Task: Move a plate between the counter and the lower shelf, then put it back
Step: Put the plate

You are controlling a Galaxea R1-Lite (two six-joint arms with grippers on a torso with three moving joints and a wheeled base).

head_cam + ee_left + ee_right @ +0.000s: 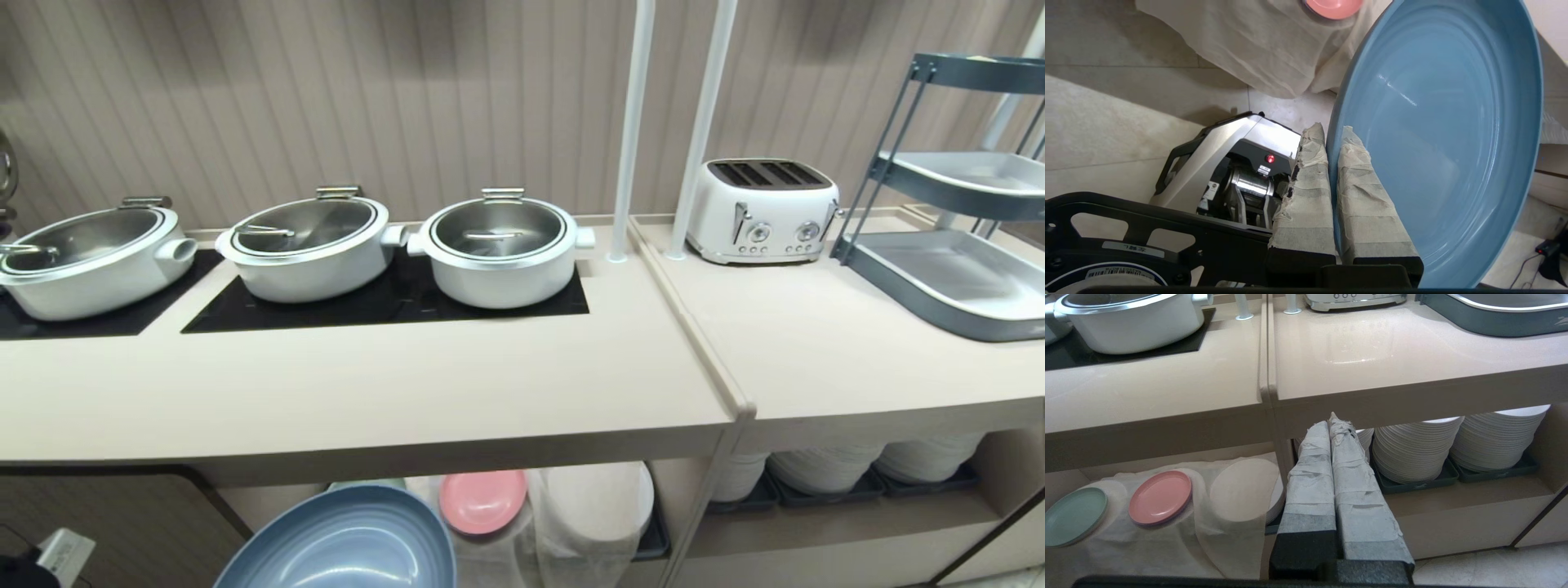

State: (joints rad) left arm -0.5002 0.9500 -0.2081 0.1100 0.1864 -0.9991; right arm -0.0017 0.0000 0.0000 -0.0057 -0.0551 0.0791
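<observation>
The left pincer (1333, 134) grips the plate (1437, 134), cut off below the worktop (367, 392). Beyond it, cloth (1265, 45) hides lower shelf (490, 563) stacks. Right pincer (1333, 424) closed, empty.

Plate (1453, 134): light blue, plastic-looking, smooth, soft sheen with a thin highlight streak.
Left gripper (1334, 134): fingers (1306, 196) wrapped in beige tape, wrinkled, frayed at edges; black matt base.
Right gripper (1333, 424): same wrinkled tape wrap, greyer.
Counter (367, 384): beige, matt, smooth; inset cooktop panels (392, 306) black, flat finish.
Pots (500, 253): white satin bodies; lids clear glass with metal rims, reflective.
Toaster (763, 212): glossy white shell, chrome levers.
Lower shelf (1098, 473): draped cloth (1224, 535) white, thin, semi-sheer, creased.
Pink plate (1160, 497), mint green plate (1073, 516): matt, plastic-looking.
White plate stacks (1414, 451): glazed, ceramic-looking.
</observation>
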